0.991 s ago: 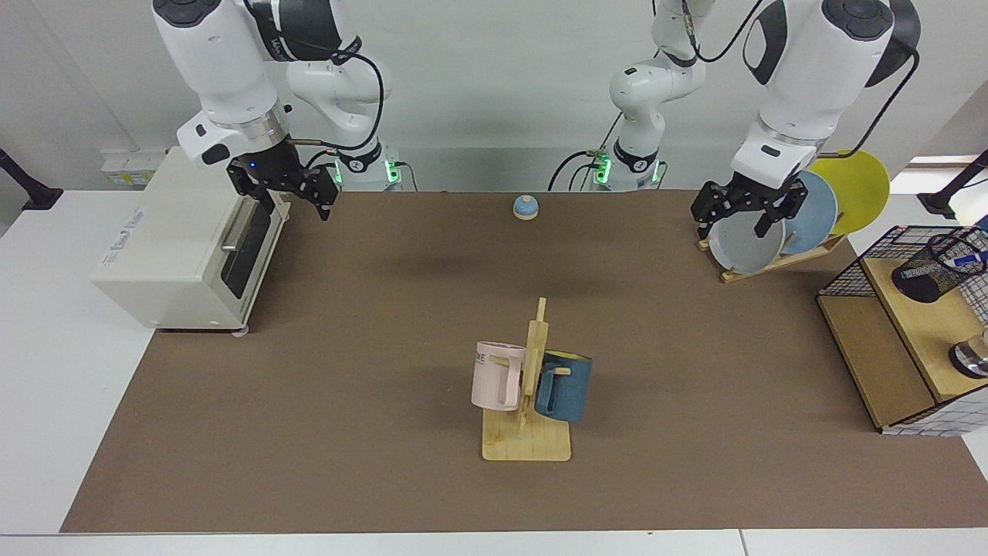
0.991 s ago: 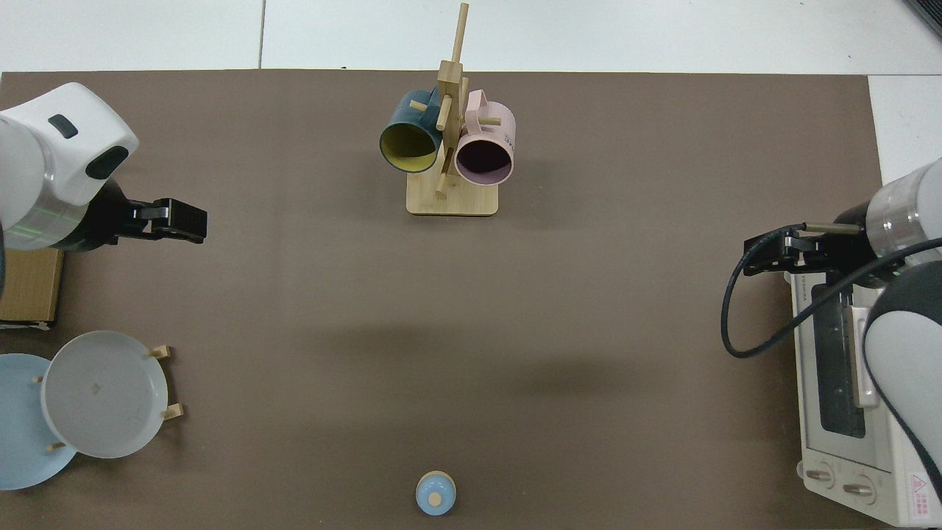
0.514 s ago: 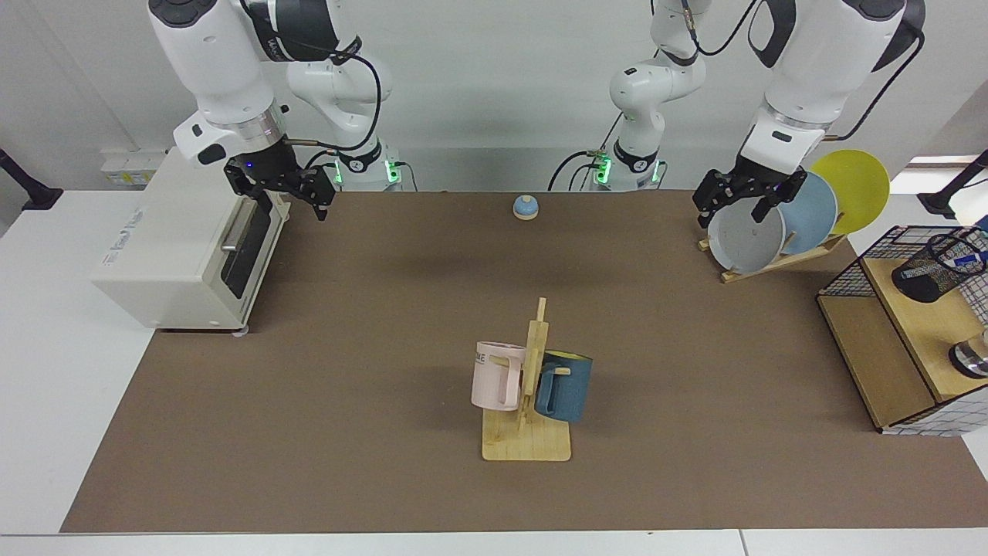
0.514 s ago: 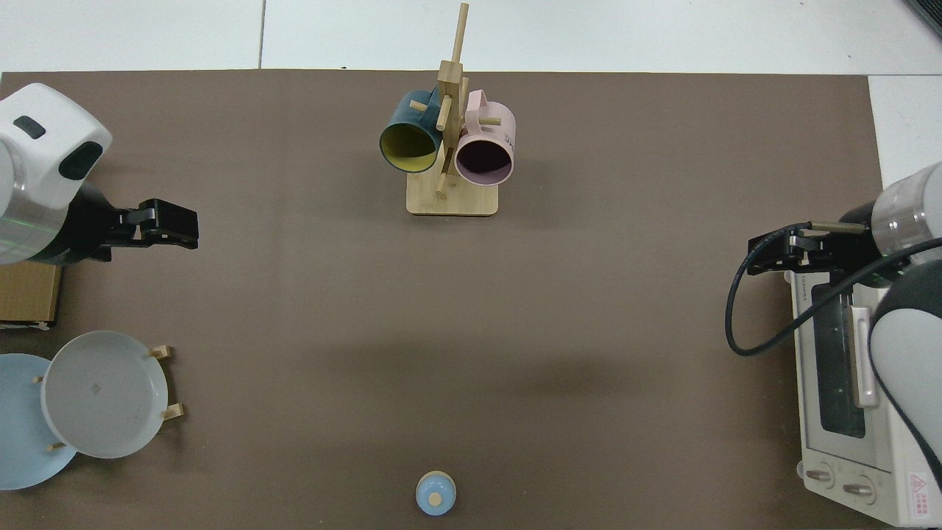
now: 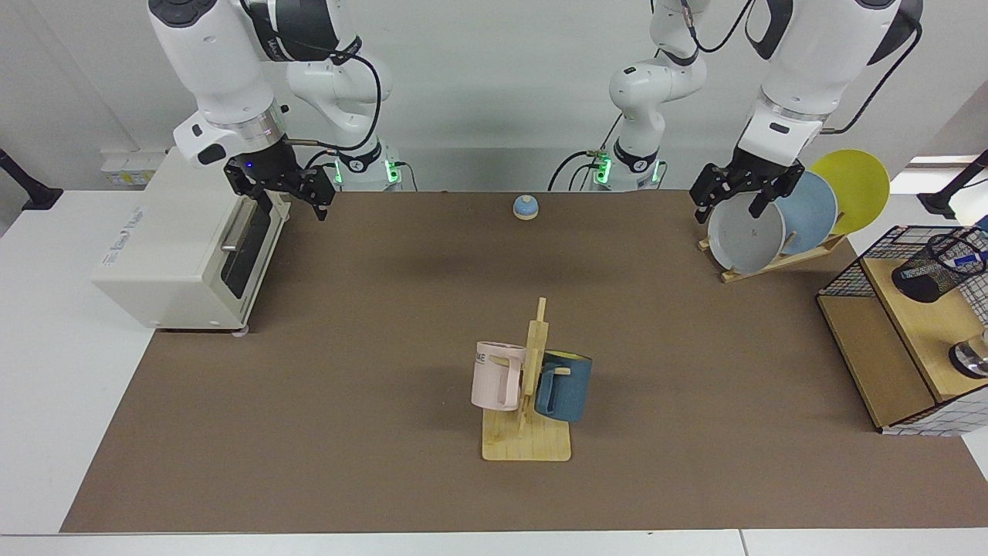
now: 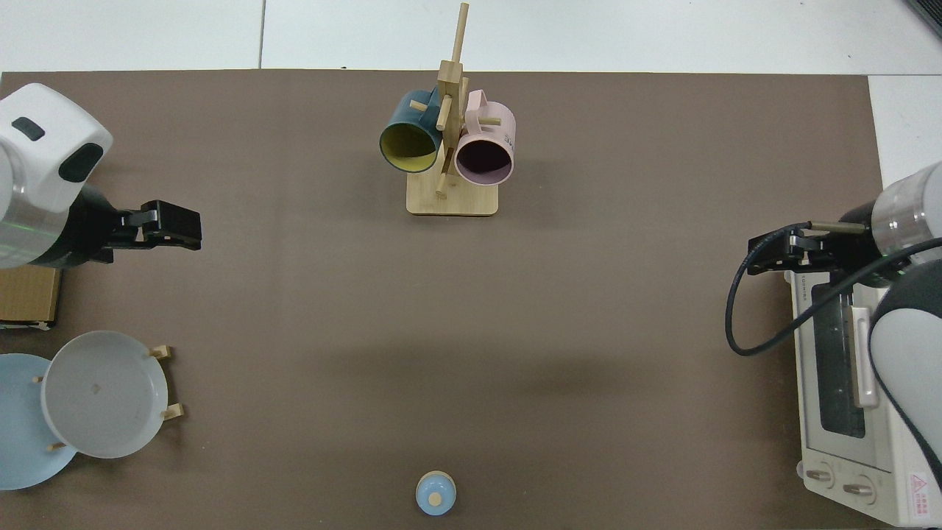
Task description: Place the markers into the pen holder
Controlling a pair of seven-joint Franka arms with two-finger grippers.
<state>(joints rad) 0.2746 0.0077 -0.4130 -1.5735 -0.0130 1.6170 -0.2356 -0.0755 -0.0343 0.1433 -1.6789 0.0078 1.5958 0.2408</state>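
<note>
Both pairs of jaws stand apart and hold nothing. On the left gripper [image 5: 735, 203] the two black fingers are spread in the air in front of the tilted grey plate [image 5: 746, 236], which leans with a blue plate [image 5: 812, 210] and a yellow plate [image 5: 853, 188] in the wooden rack [image 5: 779, 261]; in the top view the same gripper [image 6: 175, 225] hangs over bare brown mat [image 6: 471, 316] near the edge. The right gripper [image 5: 292, 199] waits with fingers parted beside the cream toaster oven [image 5: 181, 247], well clear of the task's things

The small black wire-mesh pen holder [image 5: 932, 268] sits on the upper wooden shelf of the boxy black wire basket [image 5: 853, 266] beside the plate rack, tipped rather than upright, as far as the facing view shows. Within its mesh a slim white marker [image 5: 969, 259] with blue on it is visible, so the pen appears to be already inside the cup; how deep it sits cannot be told. No other marker lies on the mat in either view

Judged from this, the placing looks done and nothing seems left but for the arms to rest. The wooden mug stand [image 5: 527, 444] with its pink mug [image 5: 495, 376] and dark blue mug [image 5: 566, 386], and the small blue knob-shaped bell [image 5: 525, 207], stand untouched on the mat
</note>
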